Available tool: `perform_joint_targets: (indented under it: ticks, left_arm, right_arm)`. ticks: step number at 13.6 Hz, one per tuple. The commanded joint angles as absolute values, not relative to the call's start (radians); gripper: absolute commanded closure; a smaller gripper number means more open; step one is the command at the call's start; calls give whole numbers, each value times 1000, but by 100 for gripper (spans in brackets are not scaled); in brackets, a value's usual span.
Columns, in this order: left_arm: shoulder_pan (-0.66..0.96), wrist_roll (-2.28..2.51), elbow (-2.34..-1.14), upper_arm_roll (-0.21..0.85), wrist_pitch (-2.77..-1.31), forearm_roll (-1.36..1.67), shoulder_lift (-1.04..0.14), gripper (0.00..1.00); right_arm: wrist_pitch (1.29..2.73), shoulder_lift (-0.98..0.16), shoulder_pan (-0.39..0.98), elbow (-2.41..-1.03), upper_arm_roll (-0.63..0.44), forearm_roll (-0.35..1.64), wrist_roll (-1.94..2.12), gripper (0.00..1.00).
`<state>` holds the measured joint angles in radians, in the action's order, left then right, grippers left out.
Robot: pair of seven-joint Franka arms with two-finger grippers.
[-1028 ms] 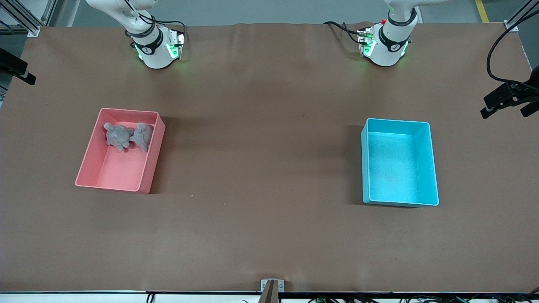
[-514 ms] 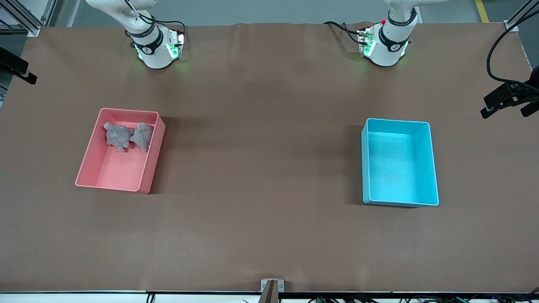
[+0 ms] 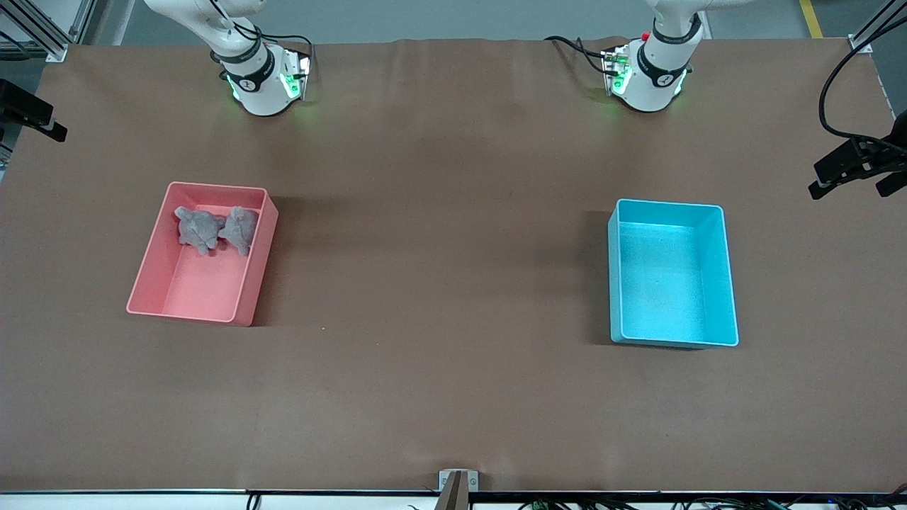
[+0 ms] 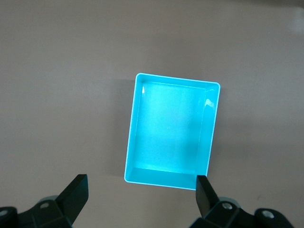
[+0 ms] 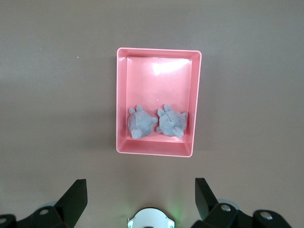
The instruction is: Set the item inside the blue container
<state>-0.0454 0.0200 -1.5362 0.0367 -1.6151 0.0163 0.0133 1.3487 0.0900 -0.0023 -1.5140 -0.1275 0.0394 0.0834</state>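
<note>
While both arms hang high over the brown-covered table [image 3: 439, 212], nothing is grasped, so I'd judge the task at its very start: reach step not begun.

Light-blue rectangular open-top plastic bin [image 3: 672, 273] sits toward the left arm's end of the table, empty. Pink rectangular plastic bin of the same size [image 3: 202, 252] sits toward the right arm's end, well apart from the blue one. Two grey plush toys [image 3: 212, 229] lie side by side, touching, in the pink bin at the end farther from the front camera (rest of that bin bare).

Left gripper [image 4: 142, 190] is high over the blue bin, jaws spread wide, holding nothing; the bin's rim shows between the two fingers. Right gripper [image 5: 141, 192] is high over the pink bin, jaws likewise wide and empty; the grey toys [image 5: 156, 122] lie well below, roughly centred between its fingers.

Next move, as I read it: right arm descends into the pink bin, closes on one toy only (they touch, so grabbing both or nudging the neighbour is a risk), then carries it across to the blue bin or hands it over.
</note>
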Motion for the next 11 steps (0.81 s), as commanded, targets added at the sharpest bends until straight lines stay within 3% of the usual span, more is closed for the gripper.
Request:
perform_joint_targets:
  ticks: [1, 7, 11]
  left_arm:
    - [-49, 21, -1517, 40, -1614, 18, 5, 0]
    - [-49, 12, -1517, 40, -1614, 17, 5, 0]
    - [-51, 8, -1519, 40, -1614, 17, 5, 0]
  right_arm:
    - [1358, 127, -8, -1555, -124, 38, 95, 0]
    - [1348, 115, -8, -1534, -124, 38, 89, 0]
    - [1353, 31, -20, -1537, -127, 38, 91, 0]
